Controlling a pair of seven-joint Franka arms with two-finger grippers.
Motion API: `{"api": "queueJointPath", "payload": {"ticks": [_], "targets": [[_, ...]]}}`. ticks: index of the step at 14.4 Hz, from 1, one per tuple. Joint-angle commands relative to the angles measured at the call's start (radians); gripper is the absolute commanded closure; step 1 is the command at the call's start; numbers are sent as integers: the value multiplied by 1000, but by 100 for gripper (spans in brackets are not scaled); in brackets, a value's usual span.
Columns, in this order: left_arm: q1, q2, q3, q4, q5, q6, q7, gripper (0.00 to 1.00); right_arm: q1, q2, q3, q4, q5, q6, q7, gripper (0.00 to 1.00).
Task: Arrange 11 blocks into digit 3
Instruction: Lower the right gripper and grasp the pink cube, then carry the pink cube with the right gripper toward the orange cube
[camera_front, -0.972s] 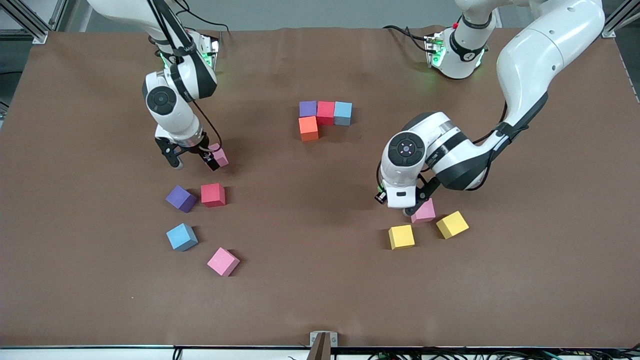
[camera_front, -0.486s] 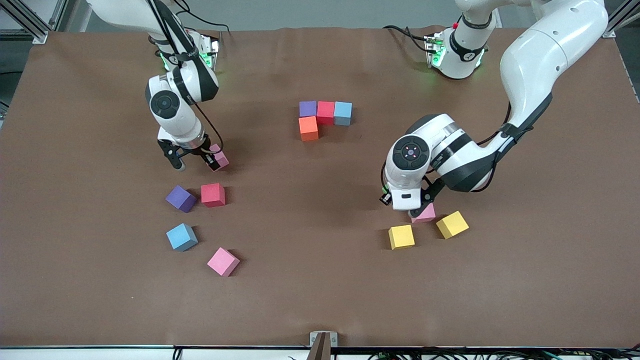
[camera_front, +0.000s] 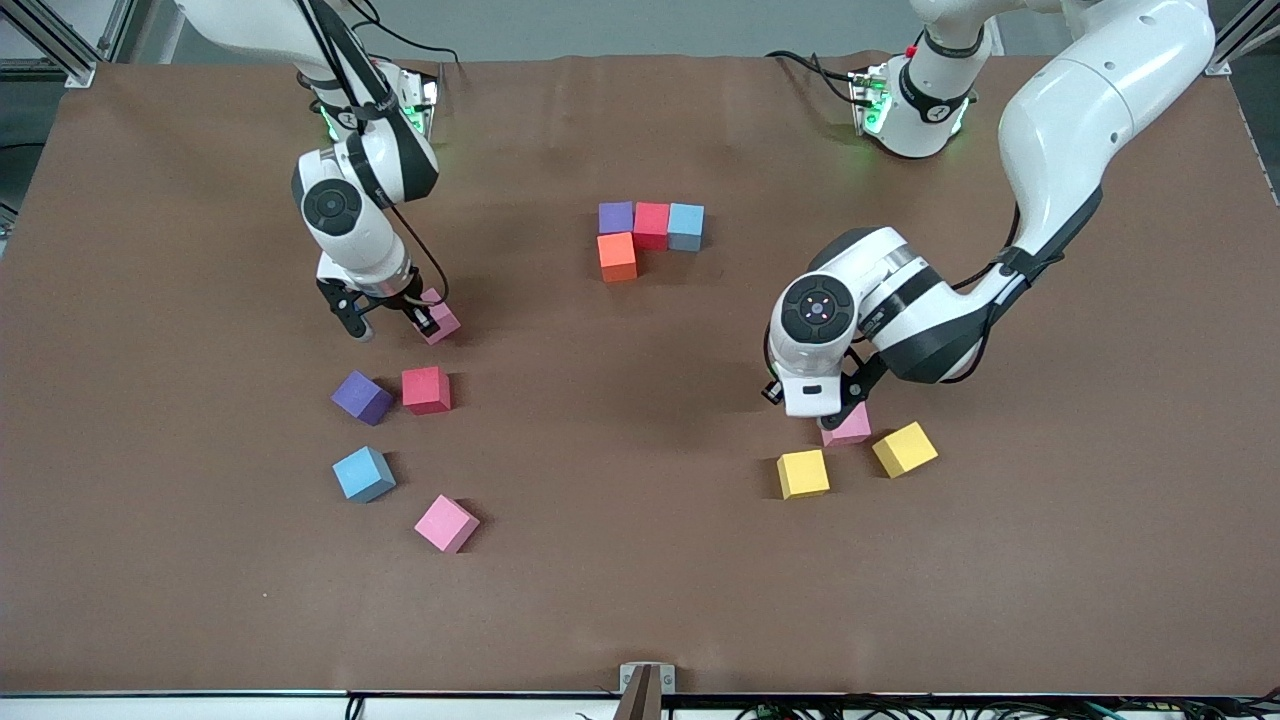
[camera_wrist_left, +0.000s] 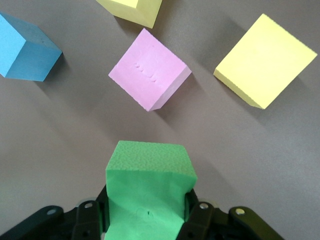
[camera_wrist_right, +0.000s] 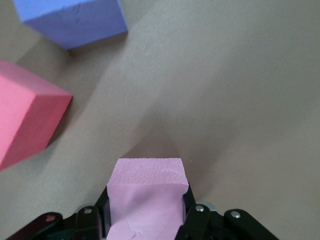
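A brown mat (camera_front: 640, 560) covers the whole table, lightly creased, with grey metal framing (camera_front: 60, 40) at the corners by the robots' bases and a small bracket (camera_front: 646, 680) at the edge nearest the front camera. The start of the figure sits near the middle, toward the bases: a purple block (camera_front: 616, 217), a red block (camera_front: 651, 224) and a light blue block (camera_front: 686, 226) touching in a row, with an orange block (camera_front: 617, 256) touching the purple one on the side nearer the camera. The right gripper (camera_front: 385, 318) is down at the mat toward the right arm's end, its fingers closed around a pale pink block (camera_front: 441, 320) — the right wrist view shows that block (camera_wrist_right: 146, 197) clamped between them. Nearer the camera lie a purple cube (camera_front: 361, 397) and a red cube (camera_front: 426, 389) close together, then a blue cube (camera_front: 363, 473) and a pink cube (camera_front: 446, 523), all apart. The left gripper (camera_front: 822, 405) hangs over a pink block on the mat (camera_front: 850, 427), gripping a green block (camera_wrist_left: 147, 192) that only its wrist view shows. Just beside that pink block lie two yellow blocks (camera_front: 803, 473) (camera_front: 905, 449) — separate, each turned at its own angle.
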Motion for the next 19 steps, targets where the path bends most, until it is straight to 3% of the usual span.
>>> {"api": "queueJointPath", "payload": {"ticks": [1,9,12,15,19], "targets": [[-7,-4,-6,0,-13,-20,-6,73,84,-5,4,3,-11,0,-12,100],[-2,-2,-6,31,-2,-13,11,73,291,74,9,188,-8,-3,-210,100],[-2,4,-1,31,-1,-12,9,73,342,130,10,335,-6,-110,-350,100],[12,-1,0,36,-1,-13,11,73,400,240,9,580,-2,-309,-422,100],[16,2,3,36,1,-13,12,73,442,315,10,716,1,-336,-460,100]]}}
